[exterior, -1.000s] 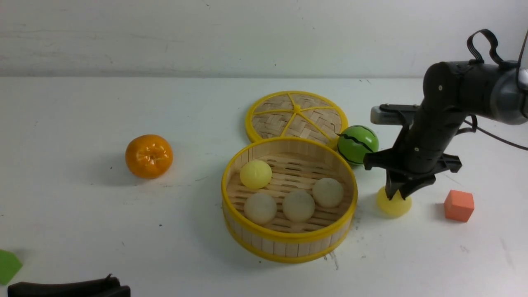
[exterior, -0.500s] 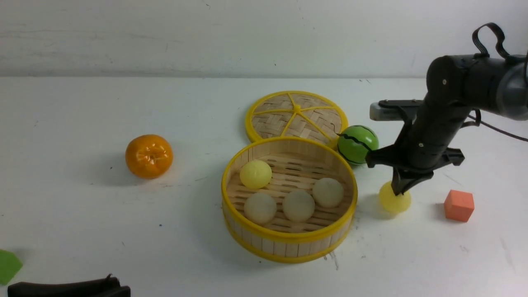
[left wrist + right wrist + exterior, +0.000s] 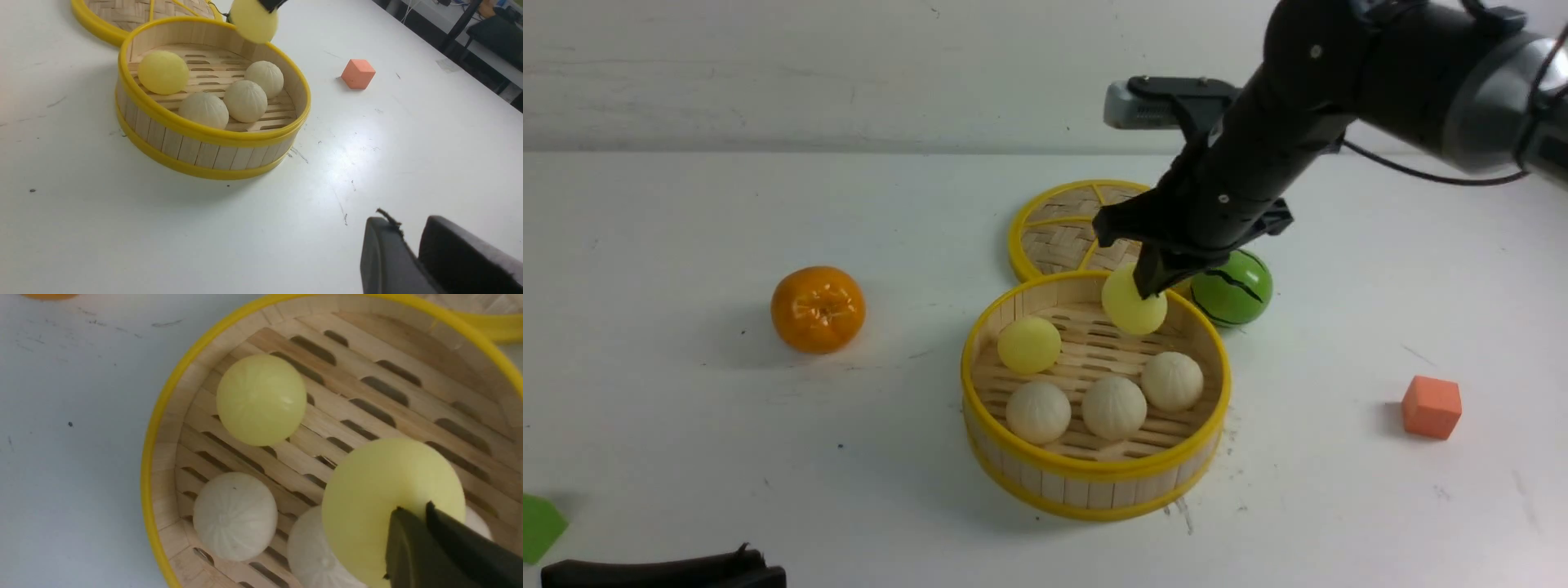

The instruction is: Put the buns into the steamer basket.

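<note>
Crowding basket (image 3: 1094,490): lid (image 3: 1062,233) & green ball (image 3: 1237,290) behind; right fingers (image 3: 1150,282) pinching yellow bun (image 3: 1129,310) above it.

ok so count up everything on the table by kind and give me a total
Cream pleated buns: 3
Yellow buns: 2
Steamer basket: 1
Lid: 1
Orange: 1
Green striped ball: 1
Orange cube: 1
Green flat piece: 1
Total: 11
</note>
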Controlling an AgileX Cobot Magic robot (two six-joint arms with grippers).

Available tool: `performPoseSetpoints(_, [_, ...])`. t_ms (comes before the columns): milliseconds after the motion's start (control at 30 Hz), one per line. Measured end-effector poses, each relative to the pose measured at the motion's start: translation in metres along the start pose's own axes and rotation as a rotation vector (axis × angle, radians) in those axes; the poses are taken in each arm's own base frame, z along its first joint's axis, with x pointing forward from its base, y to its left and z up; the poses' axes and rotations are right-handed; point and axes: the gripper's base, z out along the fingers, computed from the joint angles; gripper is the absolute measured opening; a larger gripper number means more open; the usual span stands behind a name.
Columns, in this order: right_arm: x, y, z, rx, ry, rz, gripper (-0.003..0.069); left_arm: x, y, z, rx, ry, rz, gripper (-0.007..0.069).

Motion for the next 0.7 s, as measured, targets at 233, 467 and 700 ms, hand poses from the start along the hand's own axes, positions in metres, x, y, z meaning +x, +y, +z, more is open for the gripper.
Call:
performPoseSetpoints(233, [0.004,-0.009,0.059,0.017,0.062,0.06,0.0074,0.0,0.0,0.0,0.001,-0.001,-0.003,0.013])
performPoseSetpoints(467, [-0.001,-0.006,0.05,0.011,0.049,0.049,0.0419,0.0,0.0,0.0,0.001,0.0,-0.003,0.013])
performPoseSetpoints(700, [0.007,0.012,-0.048,0.025,0.041,-0.012,0.0456,0.0,0.0,0.0,0.001,0.0,-0.003,0.0132])
